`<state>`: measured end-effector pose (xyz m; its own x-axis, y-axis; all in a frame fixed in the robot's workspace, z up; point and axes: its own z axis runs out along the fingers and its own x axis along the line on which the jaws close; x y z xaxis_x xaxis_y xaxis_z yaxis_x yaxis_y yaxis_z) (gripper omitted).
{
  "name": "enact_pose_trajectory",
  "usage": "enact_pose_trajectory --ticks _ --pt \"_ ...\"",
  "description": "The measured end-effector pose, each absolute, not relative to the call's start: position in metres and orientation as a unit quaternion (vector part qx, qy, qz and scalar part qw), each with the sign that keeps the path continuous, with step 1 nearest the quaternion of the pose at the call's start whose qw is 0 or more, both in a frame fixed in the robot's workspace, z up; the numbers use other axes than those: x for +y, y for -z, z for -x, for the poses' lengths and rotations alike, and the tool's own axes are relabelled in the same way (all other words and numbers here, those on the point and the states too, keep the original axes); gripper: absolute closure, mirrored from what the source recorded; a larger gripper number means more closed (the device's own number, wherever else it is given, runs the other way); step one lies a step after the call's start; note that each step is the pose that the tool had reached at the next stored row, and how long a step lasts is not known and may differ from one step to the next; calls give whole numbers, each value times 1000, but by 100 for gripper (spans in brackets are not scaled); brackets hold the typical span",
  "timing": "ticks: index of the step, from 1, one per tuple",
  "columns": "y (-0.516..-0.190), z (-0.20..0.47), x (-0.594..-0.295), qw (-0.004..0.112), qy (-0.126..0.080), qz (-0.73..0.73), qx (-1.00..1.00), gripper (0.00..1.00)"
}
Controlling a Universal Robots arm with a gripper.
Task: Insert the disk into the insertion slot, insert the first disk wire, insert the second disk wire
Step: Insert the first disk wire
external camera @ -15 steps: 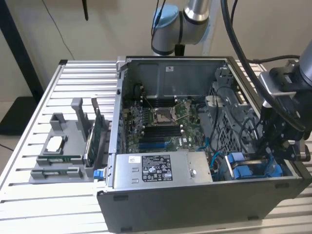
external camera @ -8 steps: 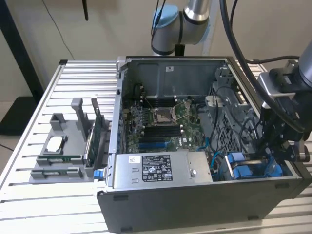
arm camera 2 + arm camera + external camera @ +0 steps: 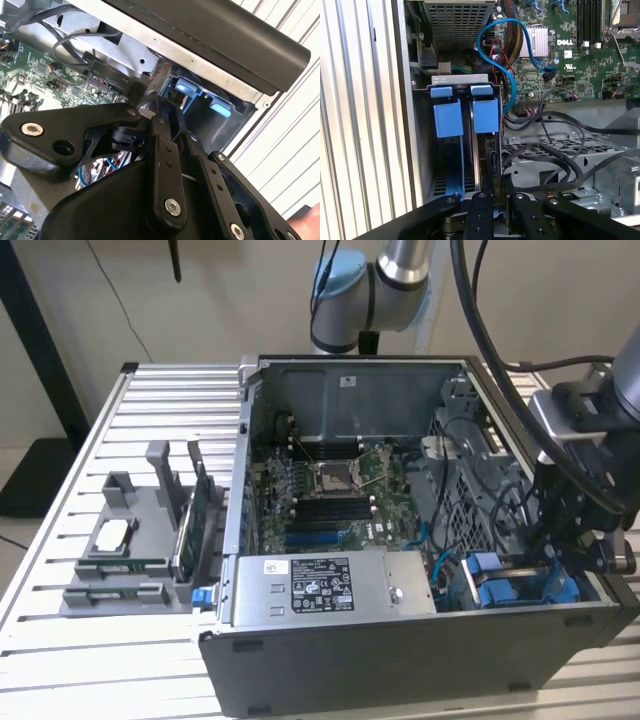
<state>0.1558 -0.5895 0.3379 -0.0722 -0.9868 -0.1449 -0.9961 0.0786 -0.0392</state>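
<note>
Surface: a slatted aluminium table [image 3: 150, 405] in front of a pale wall carries an open computer case [image 3: 400, 665] lying on its side.
Inside: we see the green motherboard [image 3: 330, 490] on the case floor. A grey power supply [image 3: 330, 585] with a white label sits along the near edge.
Beside it: on the exterior view's left stands a grey parts fixture [image 3: 130, 540] holding a processor and upright boards.
Reach: the arm [image 3: 395, 280] comes over the case and down into its corner on the exterior view's right, above the blue carriers.
Claw: the gripper [image 3: 498, 181] is narrow, its fingers drawn close together at the near end of the disk [image 3: 489, 150]. We cannot tell whether they pinch it.
Task piece: the disk lies edge-on inside the insertion slot [image 3: 478, 165], in line with the gripper, with its blue carrier tab at the far end.
Neighbour: the other carrier [image 3: 448, 117] sits in the next bay, parallel and just beside the disk.
Cables: a blue data cable [image 3: 510, 92] loops from the motherboard side and runs down just beside the disk's blue tab. Black cables [image 3: 555, 150] lie across the metal cage nearby. We cannot tell whether any of them is plugged into the disk.
</note>
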Motion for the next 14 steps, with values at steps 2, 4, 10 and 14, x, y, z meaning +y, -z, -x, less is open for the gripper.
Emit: enact_pose_trajectory --ticks 2,4,10,14 --pt "-338 -156 -590 67 -35 678 731 81" --pt "-338 -155 -591 67 -35 678 731 81" --pt "-338 -151 -591 67 -35 678 731 81" --pt "-338 -151 -588 67 -35 678 731 81"
